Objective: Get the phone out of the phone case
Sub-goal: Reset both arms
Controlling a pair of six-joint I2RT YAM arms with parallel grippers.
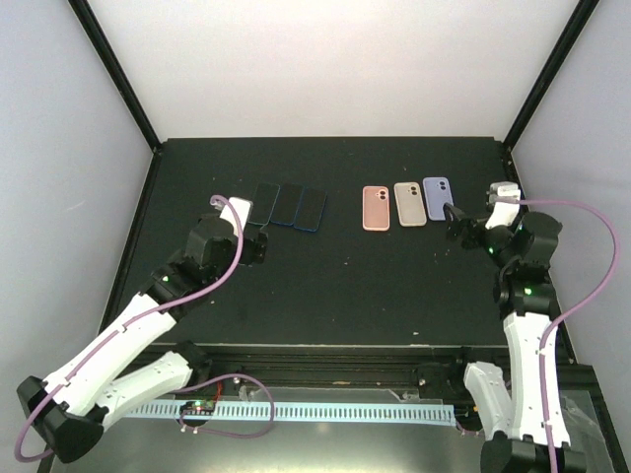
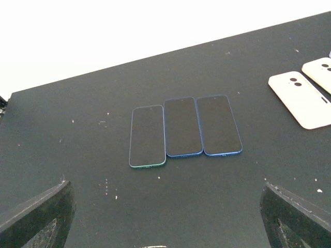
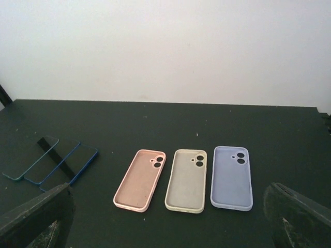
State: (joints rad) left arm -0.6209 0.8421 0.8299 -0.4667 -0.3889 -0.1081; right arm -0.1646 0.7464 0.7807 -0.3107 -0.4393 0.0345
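Three bare phones lie screen up side by side: a green-edged one [image 2: 147,136], a blue one [image 2: 182,126] and another blue one [image 2: 219,124]; they show in the top view at back left [image 1: 288,205]. Three empty cases lie open side up in a row: pink [image 3: 140,179], beige [image 3: 186,180] and lavender [image 3: 231,177]. No phone sits in any case. My left gripper [image 2: 165,227] is open and empty, a little short of the phones [image 1: 254,244]. My right gripper [image 3: 165,222] is open and empty, right of the cases [image 1: 455,225].
The black table [image 1: 335,286] ends at white walls behind and at both sides, with black frame posts [image 1: 113,69] at the corners. A rail and a perforated strip [image 1: 315,409] run along the near edge by the arm bases.
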